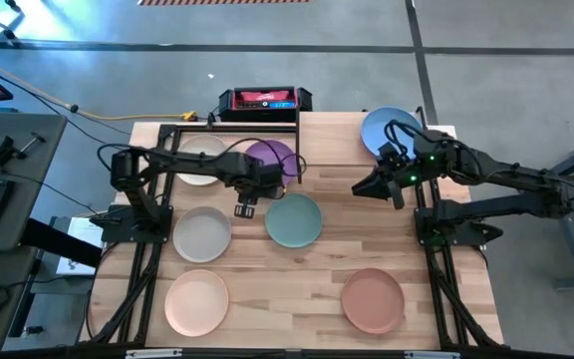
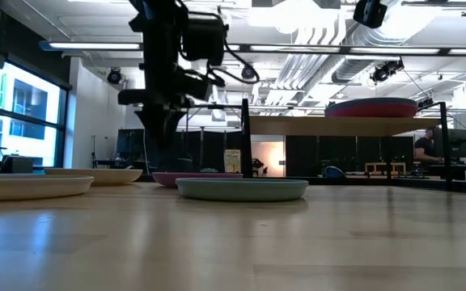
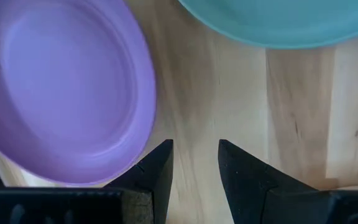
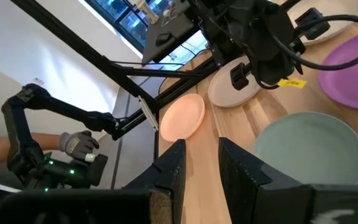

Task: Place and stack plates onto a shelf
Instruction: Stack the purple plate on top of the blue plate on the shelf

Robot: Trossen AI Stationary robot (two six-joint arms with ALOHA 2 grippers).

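Note:
My left gripper is open and empty, low over bare wood between the purple plate and the teal green plate. My right gripper is open and empty, raised beside the shelf, pointing toward the table's left. The blue plate lies on the shelf, with a magenta plate under it in the low view. The cream, grey-beige, peach-pink and terracotta plates lie flat on the table.
A black and red box sits at the table's far edge. A black metal frame runs along both sides of the table. A person's gloved hand holds a control arm beyond the table's near edge. Bare wood lies between the teal and terracotta plates.

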